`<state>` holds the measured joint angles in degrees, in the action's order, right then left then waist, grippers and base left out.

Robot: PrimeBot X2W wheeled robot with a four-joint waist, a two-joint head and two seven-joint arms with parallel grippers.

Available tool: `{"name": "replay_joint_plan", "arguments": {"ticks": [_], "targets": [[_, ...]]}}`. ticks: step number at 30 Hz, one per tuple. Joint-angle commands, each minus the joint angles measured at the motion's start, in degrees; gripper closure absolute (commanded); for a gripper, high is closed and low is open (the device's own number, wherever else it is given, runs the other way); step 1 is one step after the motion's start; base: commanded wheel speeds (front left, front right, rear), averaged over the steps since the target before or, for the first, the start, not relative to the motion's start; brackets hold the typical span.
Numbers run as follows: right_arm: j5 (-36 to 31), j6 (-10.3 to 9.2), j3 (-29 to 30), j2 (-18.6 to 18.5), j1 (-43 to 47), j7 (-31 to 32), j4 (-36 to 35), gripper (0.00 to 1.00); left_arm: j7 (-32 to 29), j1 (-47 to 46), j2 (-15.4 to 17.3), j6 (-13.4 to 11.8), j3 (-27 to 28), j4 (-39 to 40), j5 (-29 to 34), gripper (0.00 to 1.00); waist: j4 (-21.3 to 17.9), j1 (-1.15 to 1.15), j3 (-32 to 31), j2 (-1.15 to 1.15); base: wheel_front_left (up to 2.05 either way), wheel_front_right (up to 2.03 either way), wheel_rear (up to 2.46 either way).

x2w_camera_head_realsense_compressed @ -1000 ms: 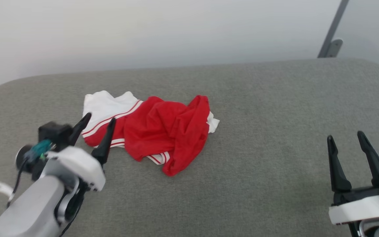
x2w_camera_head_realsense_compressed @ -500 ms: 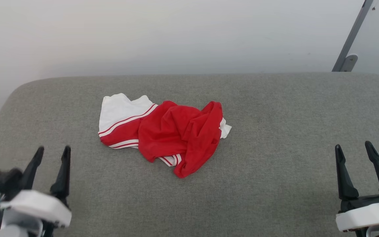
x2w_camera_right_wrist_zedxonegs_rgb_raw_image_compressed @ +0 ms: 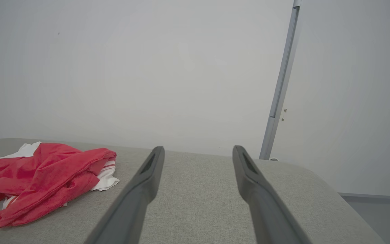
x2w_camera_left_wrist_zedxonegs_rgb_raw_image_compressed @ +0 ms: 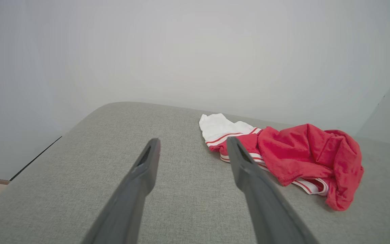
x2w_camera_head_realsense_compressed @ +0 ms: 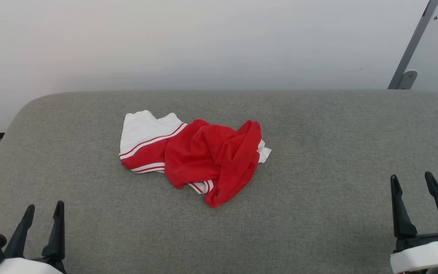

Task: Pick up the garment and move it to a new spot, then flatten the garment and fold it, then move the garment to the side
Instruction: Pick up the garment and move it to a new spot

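The jersey (x2w_camera_head_realsense_compressed: 203, 160) lies crumpled in a loose heap on the grey cloth-covered counter (x2w_camera_head_realsense_compressed: 318, 228), about midway across it and toward its back half. Its left end is a white sleeve edged in red stripes, spread fairly flat. The red body is bunched into folds to the right of that, and a small white corner pokes out at the far right. More striped hem shows under the heap's near edge. The left hand (x2w_camera_head_realsense_compressed: 45, 206) sits well apart from the jersey, to its left and nearer the robot. Its two dark fingers point toward the back and are spread wide with nothing between them. The right hand (x2w_camera_head_realsense_compressed: 411, 176) is well apart on the jersey's other side, also nearer the robot, spread just as wide and empty. Neither hand touches the cloth. Behind the jersey rises a plain pale wall (x2w_camera_head_realsense_compressed: 203, 45), and a grey metal strip (x2w_camera_head_realsense_compressed: 413, 45) runs up it, behind and to the right of the jersey.
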<state>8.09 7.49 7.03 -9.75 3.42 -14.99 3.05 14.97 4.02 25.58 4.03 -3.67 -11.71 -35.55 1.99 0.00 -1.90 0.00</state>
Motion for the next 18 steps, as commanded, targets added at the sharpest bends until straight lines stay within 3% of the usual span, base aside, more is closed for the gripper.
{"name": "replay_joint_plan", "arguments": {"ticks": [1,18], "targets": [[-0.1,0.01,0.1,0.1,0.6,-0.3,0.0,0.00,0.3,0.7,-0.4,0.5,0.5,-0.1,0.3,0.00,0.0,0.00,-0.1,0.00,0.00,0.00,0.00],[-0.5,0.01,1.1,1.1,1.0,-0.3,-0.3,0.00,0.3,1.2,-4.9,3.3,5.7,-0.9,3.7,0.00,-0.2,0.00,-0.5,0.00,0.00,0.00,0.00]]}}
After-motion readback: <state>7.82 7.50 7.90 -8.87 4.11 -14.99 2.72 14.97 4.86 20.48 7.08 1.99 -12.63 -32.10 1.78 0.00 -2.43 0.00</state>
